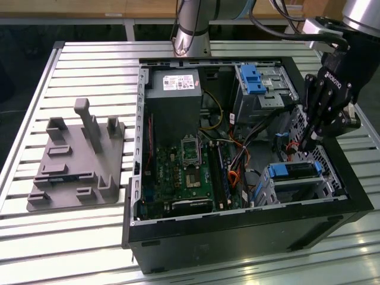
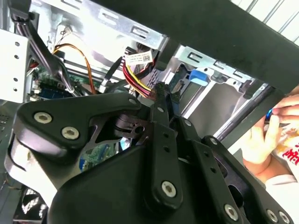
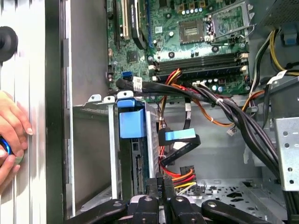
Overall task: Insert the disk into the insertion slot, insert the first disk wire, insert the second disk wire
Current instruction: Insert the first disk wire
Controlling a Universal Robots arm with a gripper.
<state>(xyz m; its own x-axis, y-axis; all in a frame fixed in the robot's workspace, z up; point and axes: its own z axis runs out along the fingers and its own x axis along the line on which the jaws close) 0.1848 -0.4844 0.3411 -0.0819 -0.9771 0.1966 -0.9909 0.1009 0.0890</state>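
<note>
Disk (image 1: 294, 171) in insertion slot (image 1: 329, 178), jaws closed beside it among wires (image 3: 183, 176) — anything gripped, unclear

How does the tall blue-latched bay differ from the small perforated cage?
In the exterior view, the tall bay stands farther back in the case; the small cage sits nearer, by the hand. The bay carries a blue latch; the cage holds the blue-framed disk. Both are silver metal.
</note>
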